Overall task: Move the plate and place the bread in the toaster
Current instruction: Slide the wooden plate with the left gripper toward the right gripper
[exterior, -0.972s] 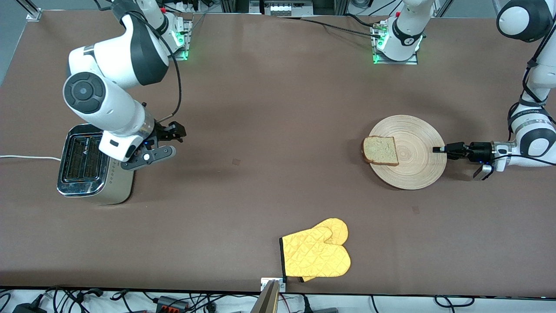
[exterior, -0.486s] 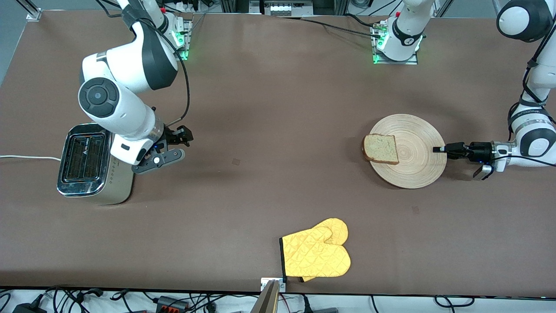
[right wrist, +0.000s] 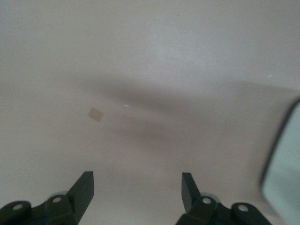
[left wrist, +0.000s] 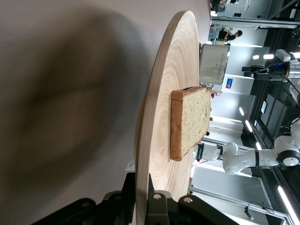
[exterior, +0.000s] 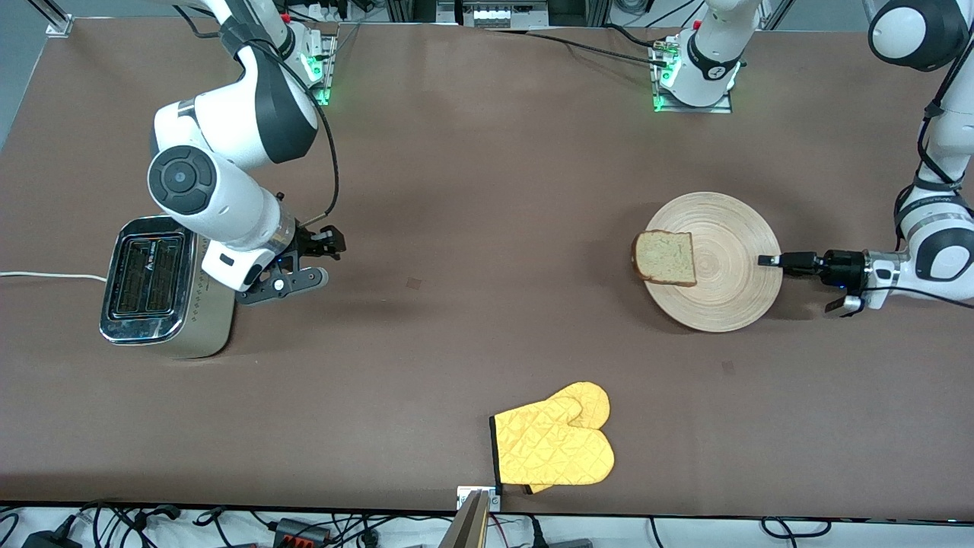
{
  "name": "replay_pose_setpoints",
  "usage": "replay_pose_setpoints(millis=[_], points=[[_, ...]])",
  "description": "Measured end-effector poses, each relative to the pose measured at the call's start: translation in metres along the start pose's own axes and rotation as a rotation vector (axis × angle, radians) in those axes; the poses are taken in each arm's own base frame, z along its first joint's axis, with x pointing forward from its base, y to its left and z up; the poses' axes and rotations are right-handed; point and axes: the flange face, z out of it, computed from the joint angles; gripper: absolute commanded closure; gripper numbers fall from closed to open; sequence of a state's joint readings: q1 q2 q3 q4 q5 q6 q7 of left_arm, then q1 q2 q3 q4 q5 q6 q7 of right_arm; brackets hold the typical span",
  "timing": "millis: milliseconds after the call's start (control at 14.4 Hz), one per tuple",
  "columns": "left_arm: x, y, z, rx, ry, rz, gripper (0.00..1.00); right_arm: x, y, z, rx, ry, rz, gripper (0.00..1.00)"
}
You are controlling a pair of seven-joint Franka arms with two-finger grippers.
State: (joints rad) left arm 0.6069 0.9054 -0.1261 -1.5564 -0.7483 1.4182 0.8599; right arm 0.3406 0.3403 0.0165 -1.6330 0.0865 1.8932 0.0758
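Note:
The pale wooden plate (exterior: 715, 261) is toward the left arm's end of the table. The bread slice (exterior: 666, 258) lies on it at the edge toward the toaster. My left gripper (exterior: 767, 260) is shut on the plate's rim and holds it a little raised. In the left wrist view the rim (left wrist: 143, 154) sits between my jaws, with the bread (left wrist: 189, 121) on the plate. The toaster (exterior: 156, 286) stands at the right arm's end. My right gripper (exterior: 329, 243) is open and empty over bare table beside the toaster; the right wrist view (right wrist: 137, 180) shows nothing between its jaws.
A yellow oven mitt (exterior: 555, 446) lies near the table's front edge, nearer to the front camera than the plate. The toaster's white cord (exterior: 46, 277) runs off the table's end. A small square mark (exterior: 413, 284) is on the table surface mid-table.
My right arm has moved only slightly, staying beside the toaster. The plate, held by my left gripper, has shifted slightly away from the front camera, its shadow showing it lifted.

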Motion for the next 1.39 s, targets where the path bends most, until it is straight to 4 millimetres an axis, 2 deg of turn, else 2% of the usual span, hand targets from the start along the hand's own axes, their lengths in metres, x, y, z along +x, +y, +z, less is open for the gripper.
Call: replay_pose_setpoints(millis=[208,347,555,694,902,1041,1249,1388], points=[[0.042,0.033,0.052,-0.007,-0.029,0.048,0.99,0.001,0.002,0.004,0.027,-0.009,0.021,0.16],[0.071,0.049,0.094,-0.001,-0.009,0.069,0.99,0.003,0.005,0.011,0.028,-0.019,0.027,0.16],[0.111,0.075,0.173,-0.004,0.040,0.087,0.99,0.004,0.005,0.017,0.033,-0.029,0.032,0.16],[0.128,0.092,0.229,-0.020,0.057,0.088,0.99,0.005,0.003,0.023,0.077,-0.042,0.051,0.16],[0.135,0.112,0.307,-0.040,0.017,0.088,0.99,0.009,0.011,0.039,0.139,-0.072,0.096,0.16],[0.132,0.113,0.345,-0.028,-0.014,0.081,0.99,0.011,0.014,0.051,0.164,-0.092,0.116,0.16],[0.127,0.105,0.383,0.003,0.012,0.049,0.99,0.013,0.017,0.064,0.195,-0.115,0.139,0.16],[0.124,0.103,0.401,0.022,0.021,0.040,0.99,0.014,0.023,0.071,0.232,-0.135,0.167,0.16]])
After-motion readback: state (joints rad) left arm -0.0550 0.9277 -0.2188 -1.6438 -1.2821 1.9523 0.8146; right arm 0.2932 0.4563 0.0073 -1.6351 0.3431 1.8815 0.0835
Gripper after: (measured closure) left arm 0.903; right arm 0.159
